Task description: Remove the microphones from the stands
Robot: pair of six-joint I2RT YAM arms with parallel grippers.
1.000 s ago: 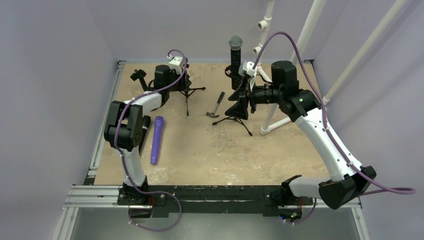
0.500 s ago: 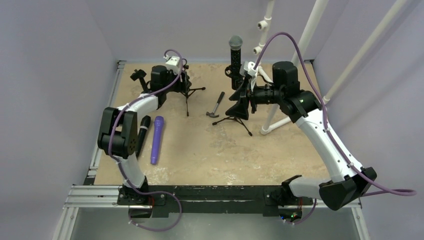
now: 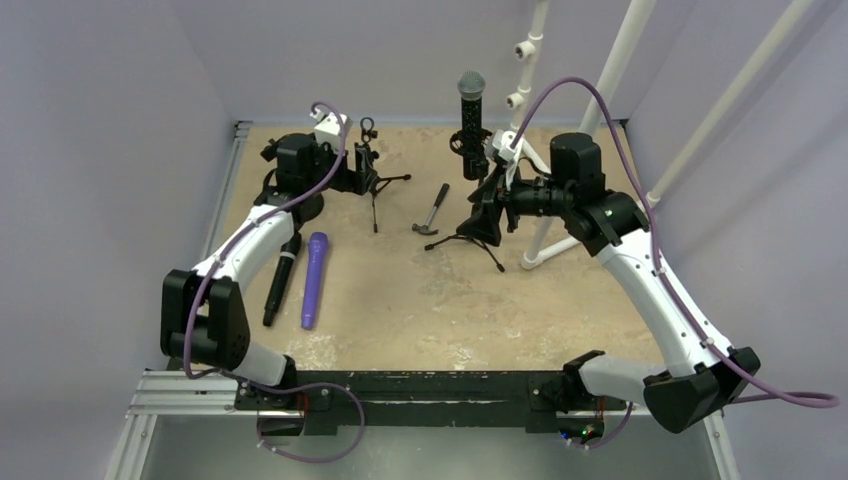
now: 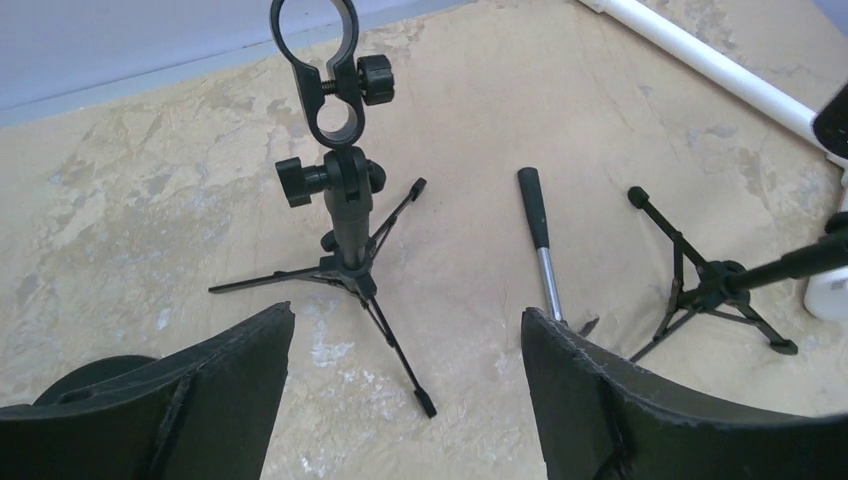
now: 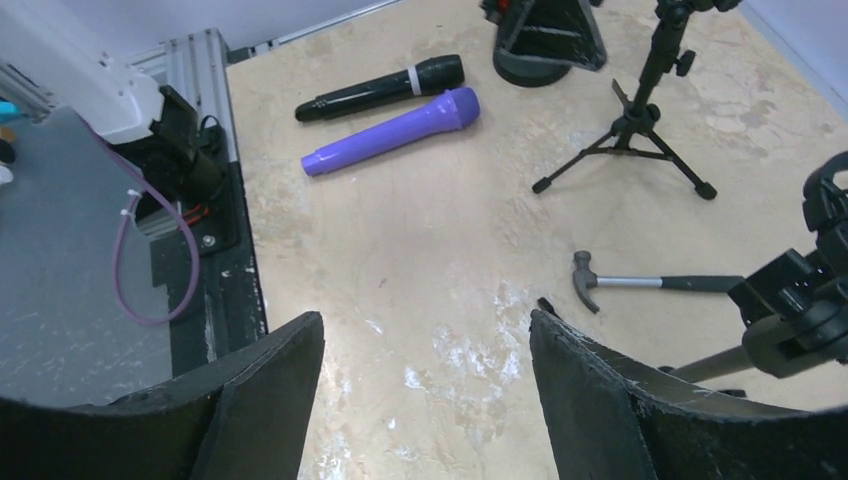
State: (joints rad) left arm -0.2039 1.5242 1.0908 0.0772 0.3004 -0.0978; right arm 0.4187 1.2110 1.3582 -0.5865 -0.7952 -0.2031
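Looking from the hammer (image 3: 432,210), you had the microphone (image 3: 471,105) standing up in its stand (image 4: 712,283), just to the right of it. Your right gripper (image 5: 425,322) was beside that stand, fingers apart and holding nothing. Your left gripper (image 4: 407,320) was left of the hammer, facing an empty stand (image 4: 345,230), fingers apart too.

Soft, even light is filling the scene and keeping the bench (image 3: 420,290) bright without glare; the empty stand (image 4: 345,230) is casting only faint shadows at its feet, while below it the left pincer (image 4: 407,315) is showing dark, with little detail
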